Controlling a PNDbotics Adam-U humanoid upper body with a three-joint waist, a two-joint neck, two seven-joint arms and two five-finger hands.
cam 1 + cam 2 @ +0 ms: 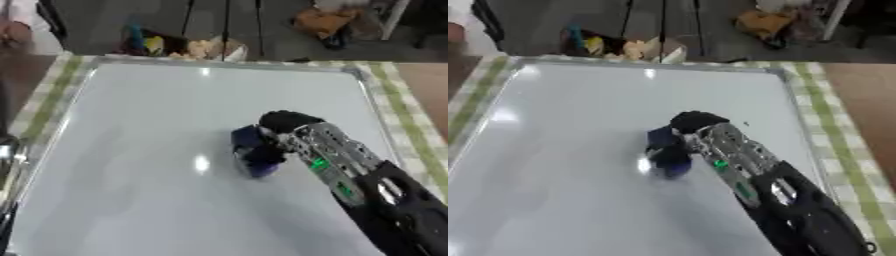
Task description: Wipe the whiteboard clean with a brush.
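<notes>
A large whiteboard (149,115) lies flat and fills most of the view, its surface showing no marks I can make out. Near its middle, a dark blue brush (255,152) presses down on the board. My right hand (284,127) is shut on the brush from above and behind, its black fingers curled over the top. The right forearm, silver with green lights, runs off to the lower right corner. At the left edge a sliver of metal (7,150) shows, maybe my left arm; its hand is out of sight.
A green-and-white checked cloth (411,125) borders the board on the left, right and far sides. Beyond the far edge sit a bag of coloured items (179,46) and a brown bundle (322,21) on the dark floor.
</notes>
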